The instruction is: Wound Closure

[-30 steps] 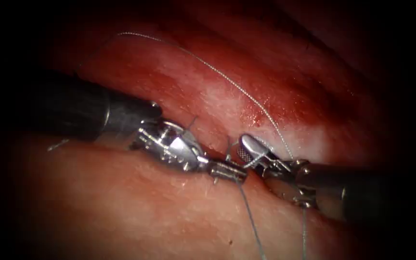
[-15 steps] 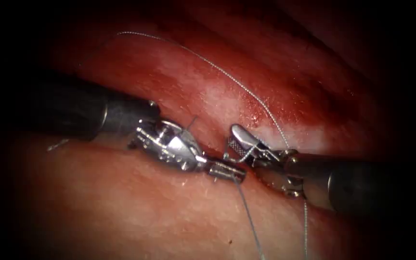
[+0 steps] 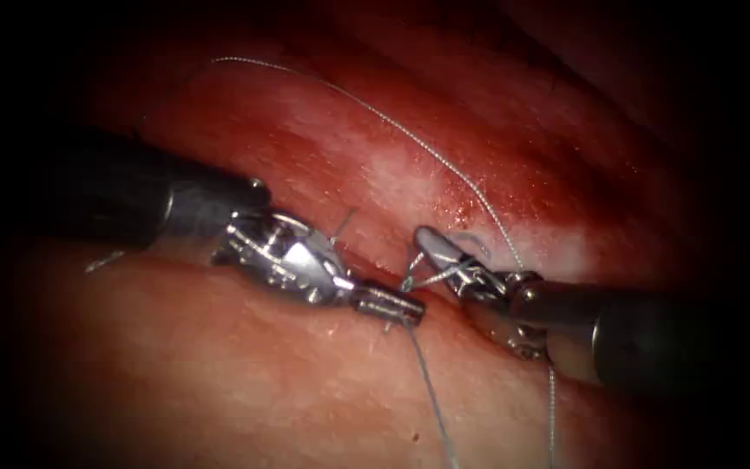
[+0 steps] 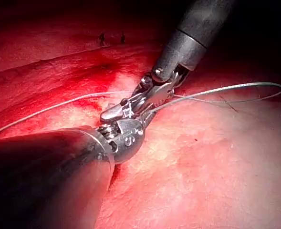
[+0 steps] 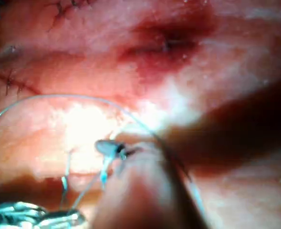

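While the left steel needle driver [image 3: 390,304] clenches thin grey thread [image 3: 431,395] at frame centre, the right steel driver [image 3: 441,257], jaws closed, has thread looped round it; glistening red-pink tissue [image 3: 219,382] lies beneath

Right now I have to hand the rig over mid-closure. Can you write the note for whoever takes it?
Left tool: shut on the thread at the cut; a strand runs down from its tip across the near tissue.
Right tool: just right of the left tool, tip to tip; thread lies across it, grip not readable.
Needle: I cannot tell where it lies.
Thread: a long arc over the far tissue, coming down to the right tool.
Done: thread is at the cut.
Left: the cut still gapes between the tools; no finished knot is visible there.
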`<state>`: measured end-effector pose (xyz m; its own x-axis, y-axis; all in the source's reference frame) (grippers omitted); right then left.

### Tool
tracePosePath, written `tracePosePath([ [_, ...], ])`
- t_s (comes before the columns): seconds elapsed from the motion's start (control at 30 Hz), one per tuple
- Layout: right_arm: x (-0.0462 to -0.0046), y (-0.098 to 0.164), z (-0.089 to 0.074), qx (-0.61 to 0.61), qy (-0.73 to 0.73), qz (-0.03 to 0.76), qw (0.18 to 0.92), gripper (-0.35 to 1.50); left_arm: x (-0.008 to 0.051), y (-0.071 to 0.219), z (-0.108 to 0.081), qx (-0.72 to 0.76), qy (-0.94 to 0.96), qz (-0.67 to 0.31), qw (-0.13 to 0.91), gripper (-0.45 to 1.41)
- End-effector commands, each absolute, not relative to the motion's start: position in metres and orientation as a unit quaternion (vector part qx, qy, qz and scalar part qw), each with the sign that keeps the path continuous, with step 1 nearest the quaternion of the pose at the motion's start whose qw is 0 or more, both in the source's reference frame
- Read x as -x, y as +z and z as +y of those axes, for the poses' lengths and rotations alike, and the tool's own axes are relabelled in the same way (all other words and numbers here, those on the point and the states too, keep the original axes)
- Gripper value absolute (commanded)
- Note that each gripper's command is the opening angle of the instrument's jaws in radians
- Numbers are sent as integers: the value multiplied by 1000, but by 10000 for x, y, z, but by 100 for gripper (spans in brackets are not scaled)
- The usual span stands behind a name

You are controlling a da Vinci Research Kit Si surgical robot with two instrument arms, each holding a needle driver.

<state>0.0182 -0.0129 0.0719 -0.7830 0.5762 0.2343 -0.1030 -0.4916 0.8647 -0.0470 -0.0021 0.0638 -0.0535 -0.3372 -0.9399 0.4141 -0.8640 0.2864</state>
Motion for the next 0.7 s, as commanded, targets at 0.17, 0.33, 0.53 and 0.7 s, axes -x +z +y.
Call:
tracePosePath([
  [0.17,-194,701,-130,-240,793,486,280,-35,455,640,-9,-630,-741,36,230,-45],
  [0.33,-200,687,-133,-232,761,502,340,-35,441,637,17,-624,-753,37,205,-45],
  [0.53,-202,683,-140,-211,713,523,416,-35,435,637,48,-620,-761,35,187,-45],
  [0.7,-201,678,-146,-207,673,538,464,-35,436,644,75,-618,-765,34,177,-45],
])
